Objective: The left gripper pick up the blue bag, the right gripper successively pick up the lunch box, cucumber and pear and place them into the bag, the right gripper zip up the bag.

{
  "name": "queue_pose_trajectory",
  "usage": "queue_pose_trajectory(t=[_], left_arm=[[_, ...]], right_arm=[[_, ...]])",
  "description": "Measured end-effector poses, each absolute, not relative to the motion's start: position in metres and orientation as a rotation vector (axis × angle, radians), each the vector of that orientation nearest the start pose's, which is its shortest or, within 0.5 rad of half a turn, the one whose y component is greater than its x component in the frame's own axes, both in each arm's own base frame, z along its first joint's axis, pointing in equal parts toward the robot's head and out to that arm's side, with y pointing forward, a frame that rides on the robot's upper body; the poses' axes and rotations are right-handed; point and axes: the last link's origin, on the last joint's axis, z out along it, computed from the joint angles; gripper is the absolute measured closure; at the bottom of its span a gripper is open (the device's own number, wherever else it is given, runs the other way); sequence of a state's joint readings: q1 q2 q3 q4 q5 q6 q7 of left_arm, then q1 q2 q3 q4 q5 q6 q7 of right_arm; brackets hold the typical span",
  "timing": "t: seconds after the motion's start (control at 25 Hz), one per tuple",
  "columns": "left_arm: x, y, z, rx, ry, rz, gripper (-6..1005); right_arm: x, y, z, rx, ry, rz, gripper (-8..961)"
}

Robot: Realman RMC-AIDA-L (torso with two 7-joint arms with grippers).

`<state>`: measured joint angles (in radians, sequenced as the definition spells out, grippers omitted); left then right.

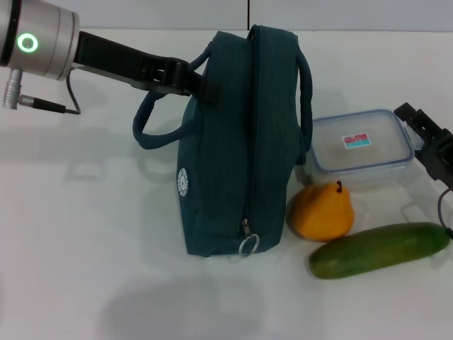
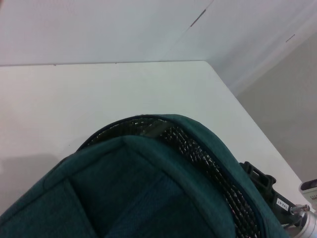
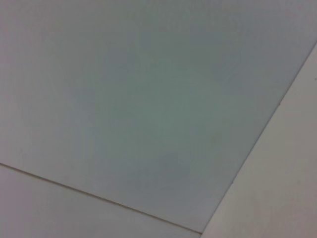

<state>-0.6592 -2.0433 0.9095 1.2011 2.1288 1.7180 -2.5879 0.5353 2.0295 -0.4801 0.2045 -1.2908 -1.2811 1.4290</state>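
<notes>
The blue bag [image 1: 237, 156] stands upright on the white table, its zipper pull [image 1: 248, 244] low at the front. My left gripper [image 1: 200, 83] is shut on the bag's upper edge by the handle. The left wrist view shows the bag [image 2: 129, 198] with its silver lining [image 2: 198, 153] showing through the open top. The clear lunch box [image 1: 361, 150] with a blue rim lies right of the bag. The orange pear [image 1: 322, 211] and the green cucumber [image 1: 379, 249] lie in front of it. My right gripper [image 1: 428, 138] hangs just right of the lunch box and also shows in the left wrist view [image 2: 260, 184].
The bag's loose handle [image 1: 152, 124] loops out to the left over the table [image 1: 85, 234]. The table's far edge meets a pale wall [image 1: 141, 14]. The right wrist view shows only pale flat panels [image 3: 148, 109].
</notes>
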Motion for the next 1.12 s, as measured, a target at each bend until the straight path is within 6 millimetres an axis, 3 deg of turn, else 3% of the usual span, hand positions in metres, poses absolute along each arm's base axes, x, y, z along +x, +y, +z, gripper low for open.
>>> queue_pose_trajectory(t=[0.2,0.32,0.56,0.76,1.12], left_arm=[[-0.159,0.366,0.057,-2.657,-1.429,-0.364,944],[-0.159,0.366,0.057,-2.657,-1.428,-0.365,944],[-0.159,0.366,0.057,-2.660,-1.424,-0.367,943],[-0.158,0.365,0.057,-2.665,-1.420,-0.368,943],[-0.158,0.365,0.055,-2.673,-1.411,-0.369,943]], right_arm=[[0.310,0.311,-0.051,-1.523,1.710,1.426,192],[0.310,0.311,-0.052,-1.528,1.709,1.422,433],[0.313,0.308,-0.051,-1.527,1.706,1.410,672],[0.315,0.307,-0.052,-1.539,1.706,1.390,808],[0.324,0.309,-0.050,-1.502,1.711,1.346,851]])
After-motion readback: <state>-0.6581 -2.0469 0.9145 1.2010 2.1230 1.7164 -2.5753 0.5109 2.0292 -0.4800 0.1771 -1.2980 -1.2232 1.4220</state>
